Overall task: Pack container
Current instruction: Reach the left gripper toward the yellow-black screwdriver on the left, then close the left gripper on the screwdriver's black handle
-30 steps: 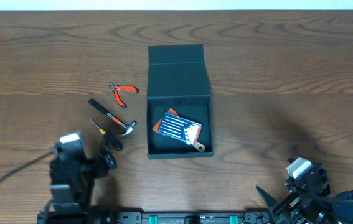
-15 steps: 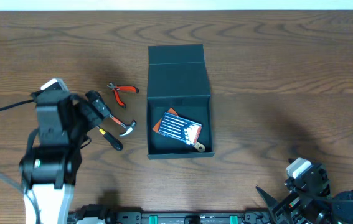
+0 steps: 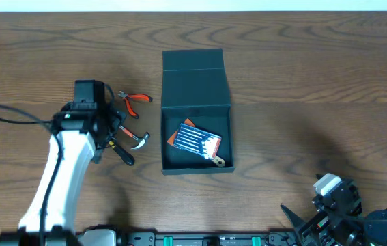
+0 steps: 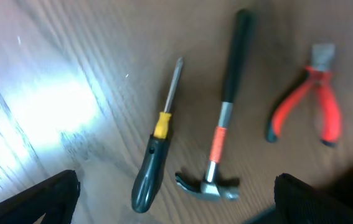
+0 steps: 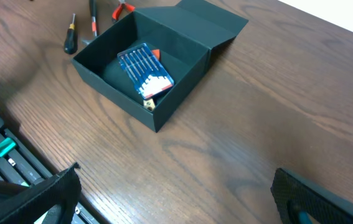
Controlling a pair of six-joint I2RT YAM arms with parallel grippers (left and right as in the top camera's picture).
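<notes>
Both pairs stand spread: right fingers (image 5: pixel 39 199) high at the near desk (image 5: pixel 226 143) edge, left fingers (image 4: pixel 33 199) above a screwdriver (image 4: pixel 154 155), hammer (image 4: pixel 223 118) and pliers (image 4: pixel 313 93). Just right of these tools, mid-desk, the container (image 3: pixel 194 82) sits open with its flap lid lying back and a blue card (image 3: pixel 194 141) inside.

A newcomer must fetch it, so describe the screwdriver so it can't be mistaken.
Start at the open dark container at the centre; three tools lie to its left. The screwdriver is nearest the robot, beside the hammer. Unlike that and the pliers, it has a yellow collar and no red.
</notes>
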